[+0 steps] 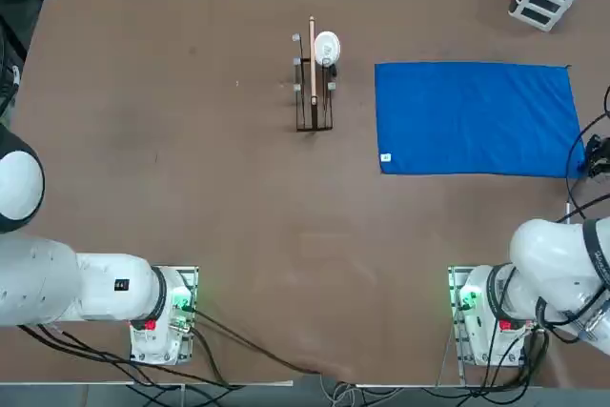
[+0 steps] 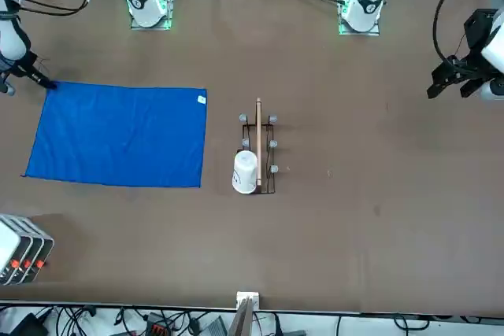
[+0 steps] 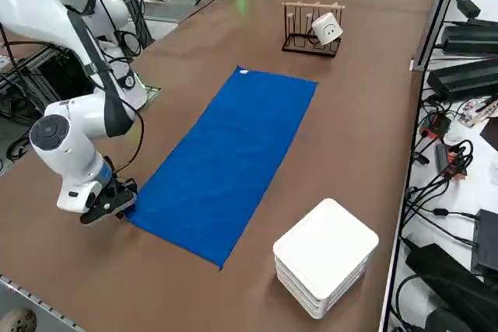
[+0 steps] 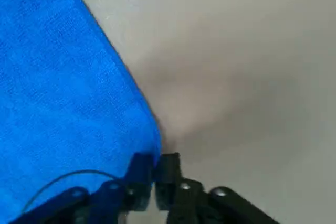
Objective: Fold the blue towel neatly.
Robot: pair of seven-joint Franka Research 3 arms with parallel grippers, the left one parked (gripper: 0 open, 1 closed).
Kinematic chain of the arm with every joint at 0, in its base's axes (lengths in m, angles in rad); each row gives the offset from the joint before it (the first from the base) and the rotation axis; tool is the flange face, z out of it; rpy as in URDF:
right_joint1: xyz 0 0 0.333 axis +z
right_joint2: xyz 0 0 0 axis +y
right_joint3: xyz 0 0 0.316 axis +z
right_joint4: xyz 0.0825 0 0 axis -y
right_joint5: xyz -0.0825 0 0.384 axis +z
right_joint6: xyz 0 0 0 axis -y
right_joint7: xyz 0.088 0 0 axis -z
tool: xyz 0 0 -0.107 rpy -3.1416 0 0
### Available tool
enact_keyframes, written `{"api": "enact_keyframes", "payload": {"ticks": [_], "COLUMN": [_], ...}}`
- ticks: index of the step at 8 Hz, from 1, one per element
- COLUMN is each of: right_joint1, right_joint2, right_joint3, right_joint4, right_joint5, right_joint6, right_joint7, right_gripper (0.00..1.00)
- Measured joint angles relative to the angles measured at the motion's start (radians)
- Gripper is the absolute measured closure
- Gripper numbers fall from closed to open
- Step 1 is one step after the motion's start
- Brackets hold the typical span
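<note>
brown table top [image 1: 238, 188] carries the bright blue rectangular cloth towel [image 1: 474, 119], lying flat and unfolded. right pincer [image 4: 155, 174] sits low at its corner, fingers pressed together, pinching the towel's corner edge.

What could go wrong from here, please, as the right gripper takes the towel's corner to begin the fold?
1. The right gripper looks shut at the very tip of the blue towel, at its near right corner; so thin a pinch may slip when lifted.
2. The towel lies flat, fully spread; dragging one corner could skew the fold.
3. The white box stands close beside the towel's far edge and could be bumped.
</note>
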Motion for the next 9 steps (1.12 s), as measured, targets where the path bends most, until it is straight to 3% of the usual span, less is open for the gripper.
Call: {"api": "enact_keyframes", "payload": {"ticks": [1, 5, 9], "right_joint1": [0.0, 0.018, 0.222], "right_joint2": [-0.001, -0.06, -0.197], "right_joint3": [0.002, 0.022, 0.039], "right_joint4": [0.001, 0.039, 0.043], "right_joint5": [0.0, 0.0, 0.003], "right_joint6": [-0.003, -0.125, -0.315], "right_joint7": [0.0, -0.001, 0.004], "right_gripper": [0.98, 0.98, 0.98]}}
